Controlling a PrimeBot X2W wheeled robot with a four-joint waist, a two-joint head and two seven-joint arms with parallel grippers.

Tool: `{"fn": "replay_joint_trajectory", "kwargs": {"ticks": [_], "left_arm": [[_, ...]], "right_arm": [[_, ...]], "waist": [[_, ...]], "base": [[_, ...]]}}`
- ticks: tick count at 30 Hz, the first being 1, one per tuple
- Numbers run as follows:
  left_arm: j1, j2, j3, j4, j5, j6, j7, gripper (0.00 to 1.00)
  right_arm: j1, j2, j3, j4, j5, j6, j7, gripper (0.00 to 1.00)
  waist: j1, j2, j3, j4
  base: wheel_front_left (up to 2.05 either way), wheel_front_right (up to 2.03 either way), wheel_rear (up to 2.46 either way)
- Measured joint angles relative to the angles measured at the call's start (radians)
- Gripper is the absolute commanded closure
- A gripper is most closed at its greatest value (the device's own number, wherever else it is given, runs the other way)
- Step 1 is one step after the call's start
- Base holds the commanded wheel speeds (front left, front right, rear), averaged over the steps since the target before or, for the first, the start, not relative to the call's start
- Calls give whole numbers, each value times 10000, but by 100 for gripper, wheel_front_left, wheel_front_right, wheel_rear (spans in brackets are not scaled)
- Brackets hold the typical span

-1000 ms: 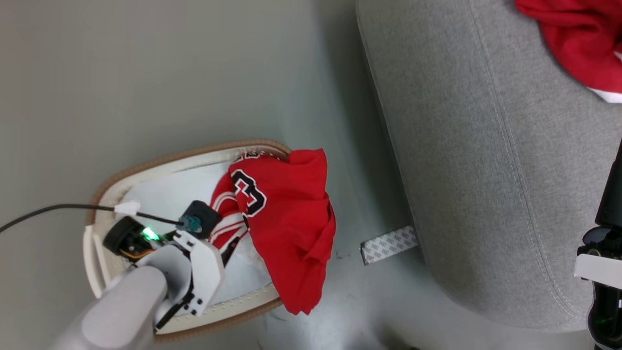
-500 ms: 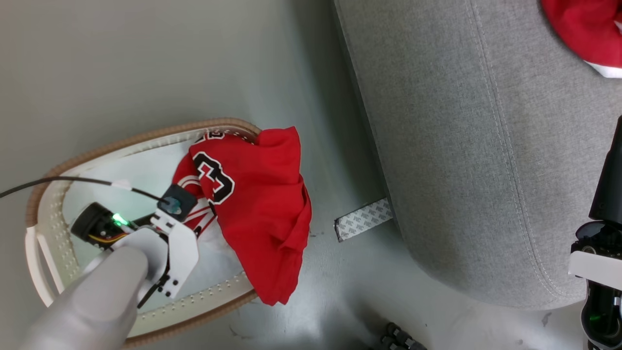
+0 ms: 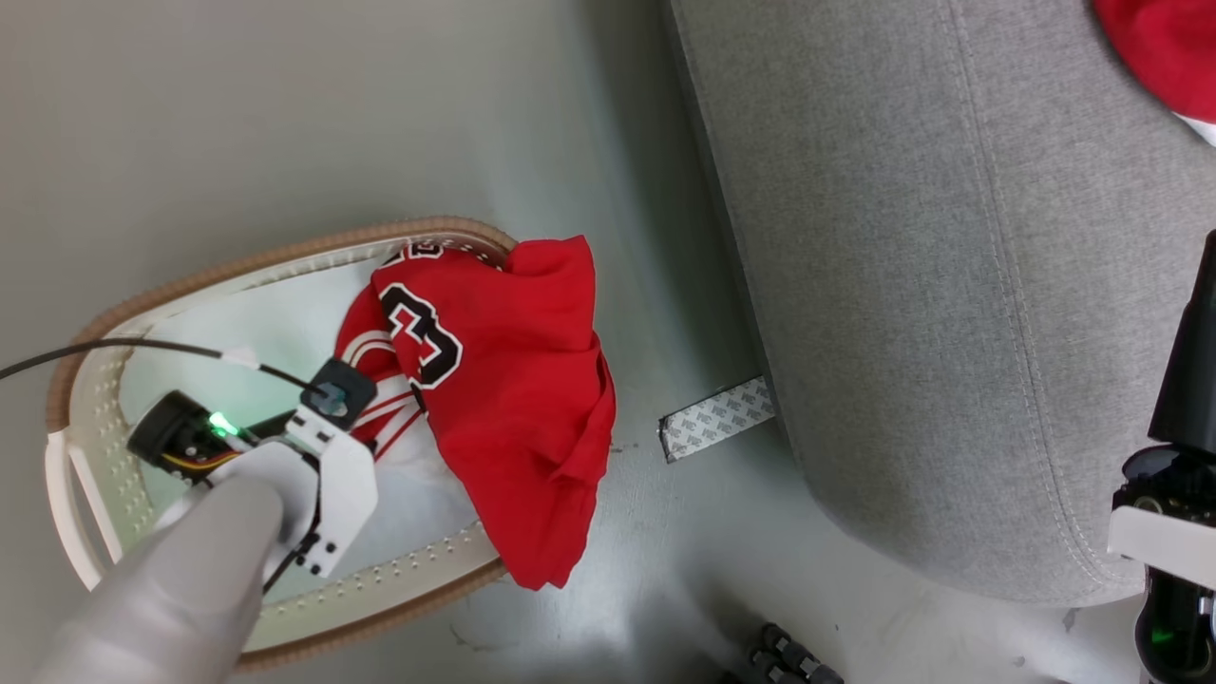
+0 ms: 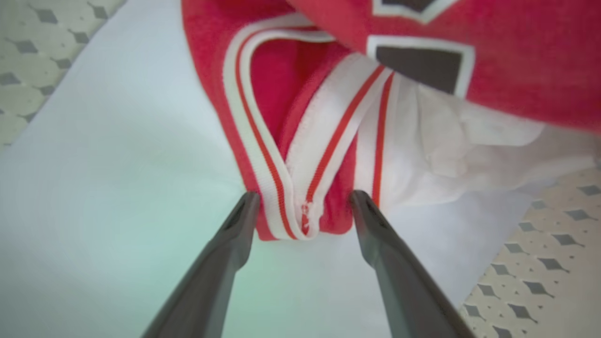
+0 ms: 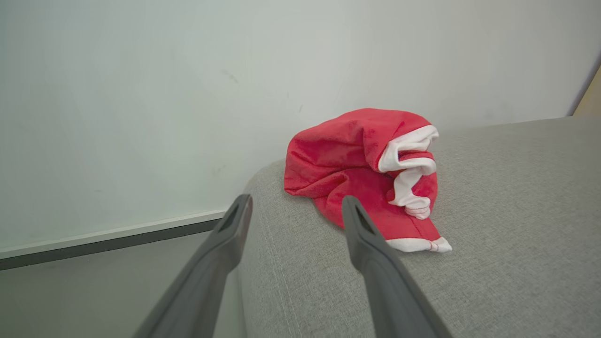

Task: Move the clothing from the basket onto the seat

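Inside basket (image 3: 237, 269): left gripper (image 4: 303, 206) spread wide astride trim of jersey (image 3: 513, 408), nothing clamped. Apparent grasp step; next: closing on fold, lifting toward seat (image 3: 902, 285).

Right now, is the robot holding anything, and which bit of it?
Nothing is held. The left claw is open, its fingers straddling the jersey's striped trim without pinching it. The right claw is open and empty.

The left pincer (image 4: 303, 203) extends from the head view's lower left, fingers spread wide; the right pincer (image 5: 296, 202), lower right, is equally spread.
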State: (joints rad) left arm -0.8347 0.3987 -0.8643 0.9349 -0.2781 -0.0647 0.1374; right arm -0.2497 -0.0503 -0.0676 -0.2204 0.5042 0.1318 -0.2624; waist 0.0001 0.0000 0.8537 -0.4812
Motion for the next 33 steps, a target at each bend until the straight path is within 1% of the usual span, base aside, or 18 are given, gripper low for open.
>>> {"fn": "replay_joint_trajectory", "kwargs": {"ticks": [1, 2, 4, 5, 10, 14, 18, 27, 33], "left_arm": [[-12, 15, -6, 90, 0, -25, -88, 0], [-49, 27, -15, 176, -2, -50, -169, 6], [-124, 50, 10, 322, -48, -94, -349, 67], [-163, 65, -4, 370, -50, -115, -453, 100], [-285, 58, -8, 652, -207, -274, -1057, 100], [-304, -52, 17, 918, -401, -397, -1415, 100], [-302, -418, -21, 1028, -602, -493, -1722, 100], [159, -1367, -88, 1035, -1356, -627, -2865, 100], [631, -1835, -382, 516, -2174, -662, -3429, 100]], "right_arm": [[49, 0, 25, -61, -25, 0, 0, 0], [70, 0, 31, -88, -29, 0, 2, 0], [73, 0, 40, -173, -77, 0, 2, 0], [84, 0, 46, -224, -86, 0, 0, 0], [122, -2, 67, -253, -98, 0, 0, 0], [-4, 0, 232, -102, -98, 0, 0, 0], [-167, 2, 128, 75, -265, 0, 0, 0], [-204, 10, -228, 483, -1060, 0, 0, 0], [-187, 13, -249, 966, -1496, 0, 2, 0]], "waist": [[0, 0, 21, 16], [0, 0, 40, 34], [0, 0, 80, 71], [0, 0, 99, 86], [0, 0, 85, 84], [0, 0, -75, 30], [-1, 0, -437, 102], [0, 0, -1940, 766], [-1, 0, -3272, 1302]], "base": [[9, 9, 9], [9, 9, 9], [6, 6, 6], [1, 1, 1], [0, 0, 0], [0, 0, 0], [0, 0, 0], [0, 0, 0], [0, 0, 0]]}}
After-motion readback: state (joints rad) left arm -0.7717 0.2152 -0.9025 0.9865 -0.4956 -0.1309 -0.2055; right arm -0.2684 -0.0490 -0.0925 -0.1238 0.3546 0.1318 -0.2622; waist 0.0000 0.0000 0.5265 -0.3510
